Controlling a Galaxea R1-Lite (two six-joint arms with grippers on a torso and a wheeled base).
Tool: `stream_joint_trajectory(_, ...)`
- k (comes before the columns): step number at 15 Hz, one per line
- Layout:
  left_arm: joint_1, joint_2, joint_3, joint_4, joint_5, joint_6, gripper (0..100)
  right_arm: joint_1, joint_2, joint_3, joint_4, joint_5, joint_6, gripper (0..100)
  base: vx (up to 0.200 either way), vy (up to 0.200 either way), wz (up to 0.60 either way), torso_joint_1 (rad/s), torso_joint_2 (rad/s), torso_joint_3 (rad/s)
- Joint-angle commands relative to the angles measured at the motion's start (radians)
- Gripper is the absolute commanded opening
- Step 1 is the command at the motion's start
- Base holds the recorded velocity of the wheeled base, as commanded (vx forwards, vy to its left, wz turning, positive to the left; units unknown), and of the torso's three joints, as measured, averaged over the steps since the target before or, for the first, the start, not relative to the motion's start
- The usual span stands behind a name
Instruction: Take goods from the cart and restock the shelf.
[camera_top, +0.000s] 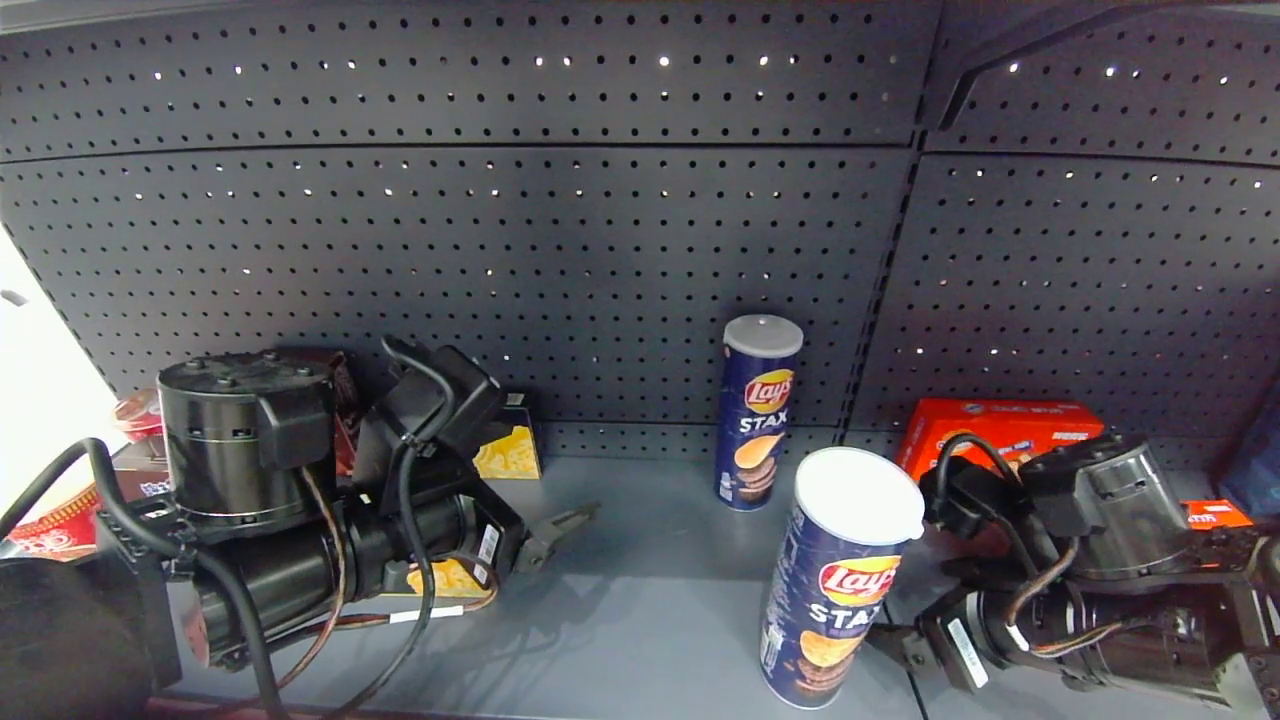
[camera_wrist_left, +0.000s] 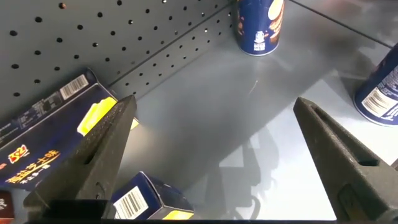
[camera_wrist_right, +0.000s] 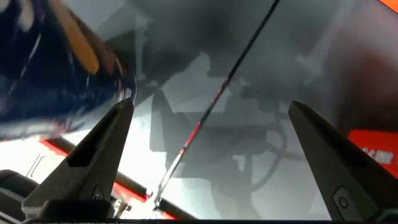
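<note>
Head view, shelf: the grey shelf (camera_top: 640, 600) runs across, with a dark pegboard back panel (camera_top: 500, 250) behind it.
Head view, far chip can: the far chip can (camera_top: 760, 410) stands upright at the back, close to the panel and near the middle of the shelf.
Head view, near chip can: the near chip can (camera_top: 840, 580) stands upright by the front edge, to the right of the far chip can and apart from it.
Head view, left pincer: the left pincer (camera_top: 565, 525) is low over the shelf on the left and points toward the middle.
Head view, right pincer: the right pincer (camera_top: 885, 640) is just beside the foot of the near chip can, on its right. I cannot tell whether it touches the can.
Head view, boxes: an orange box (camera_top: 1000, 430) lies at the back right. A blue-and-yellow box (camera_top: 510, 450) stands by the panel behind the left arm.
Left wrist view, left pincer: the left pincer (camera_wrist_left: 214, 102) is wide, with bare shelf between its fingers (camera_wrist_left: 115, 146) and nothing held.
Left wrist view, cans: the far chip can (camera_wrist_left: 258, 25) and the near chip can (camera_wrist_left: 379, 87) both stand ahead of the fingers, well apart from them.
Left wrist view, boxes: the blue-and-yellow box (camera_wrist_left: 56, 134) is by the panel. A second blue box (camera_wrist_left: 149, 196) lies close under the pincer.
Right wrist view, right pincer: the right pincer (camera_wrist_right: 210, 104) is wide and holds nothing.
Right wrist view, near chip can: the near chip can (camera_wrist_right: 56, 62) is a blurred shape outside the fingers, just beside one of them.
Right wrist view, box: the orange box (camera_wrist_right: 373, 149) shows at the edge.
</note>
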Motion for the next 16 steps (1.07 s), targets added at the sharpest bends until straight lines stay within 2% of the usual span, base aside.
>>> stream_joint_trajectory(1, -0.001, 0.013, -0.007, -0.001, -0.001, 0.0, 100, 0.005, 0.043, -0.032, -0.014, 0.002, -0.001, 100, 0.0, 0.0, 0.0, 0.0, 0.0, 0.0)
stream_joint_trajectory(16, -0.001, 0.017, -0.004, -0.004, 0.001, 0.0, 100, 0.04, 0.06, -0.038, -0.017, 0.004, -0.001, 100, 0.0, 0.0, 0.0, 0.0, 0.0, 0.0)
